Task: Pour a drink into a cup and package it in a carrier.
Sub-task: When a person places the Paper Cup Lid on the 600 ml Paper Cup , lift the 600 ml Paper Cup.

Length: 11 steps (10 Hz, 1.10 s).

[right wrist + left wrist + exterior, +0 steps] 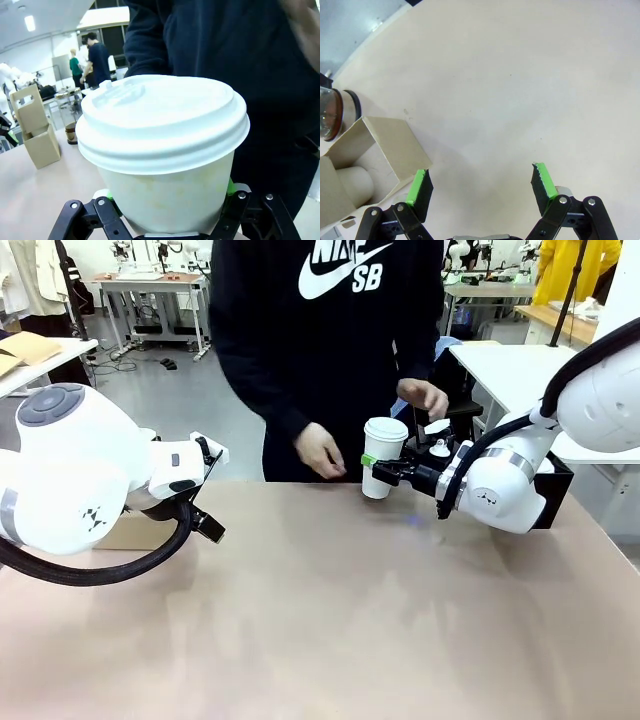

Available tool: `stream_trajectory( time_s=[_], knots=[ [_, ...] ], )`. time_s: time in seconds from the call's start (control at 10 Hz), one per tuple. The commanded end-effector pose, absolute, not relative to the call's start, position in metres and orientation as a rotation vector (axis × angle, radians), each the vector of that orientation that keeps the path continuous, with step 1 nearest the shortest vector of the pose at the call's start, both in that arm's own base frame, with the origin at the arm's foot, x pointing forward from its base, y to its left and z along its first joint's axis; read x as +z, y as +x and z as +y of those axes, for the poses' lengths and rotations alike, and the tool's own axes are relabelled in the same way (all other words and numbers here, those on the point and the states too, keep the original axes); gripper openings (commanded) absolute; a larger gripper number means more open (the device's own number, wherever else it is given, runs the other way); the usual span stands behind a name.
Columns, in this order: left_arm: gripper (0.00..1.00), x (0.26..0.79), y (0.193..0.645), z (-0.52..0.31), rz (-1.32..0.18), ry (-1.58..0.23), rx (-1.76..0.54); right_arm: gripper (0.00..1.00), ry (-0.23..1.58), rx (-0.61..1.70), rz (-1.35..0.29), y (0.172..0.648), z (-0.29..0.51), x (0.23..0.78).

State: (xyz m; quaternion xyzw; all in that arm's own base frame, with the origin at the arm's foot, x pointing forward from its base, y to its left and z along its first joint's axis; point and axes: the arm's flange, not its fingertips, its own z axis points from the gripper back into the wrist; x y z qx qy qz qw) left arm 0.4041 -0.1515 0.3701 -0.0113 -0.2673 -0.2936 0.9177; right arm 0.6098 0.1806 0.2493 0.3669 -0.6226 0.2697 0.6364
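The right gripper (374,468) is closed round the lower body of the lidded cup (385,443), a pad on each side of the paper wall. The left gripper (482,186) hangs wide open with nothing between its pads, the carrier (380,147) just beside one finger. From the right gripper the carrier lies well off across the table — a long carry. Held low, the cup is likely top-heavy: too hard a squeeze could buckle the wall and pop the lid (162,117), while too light a squeeze could let it tilt or slip. The person's hand (320,451), just beyond the cup, could be brushed.
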Motion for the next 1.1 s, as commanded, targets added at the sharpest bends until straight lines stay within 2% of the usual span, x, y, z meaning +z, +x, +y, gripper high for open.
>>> stream_trajectory(
  time_s=[0.0,1.0],
  knots=[
    [1.00,0.3704,0.4036,-0.1518,-0.551,-0.024,-0.605,0.80,0.834,0.618,-1.431,0.6106,0.1843,0.2549],
    [1.00,0.3704,0.4036,-0.1518,-0.551,-0.024,-0.605,0.80,0.834,0.618,-1.431,0.6106,0.1843,0.2549]
  ],
)
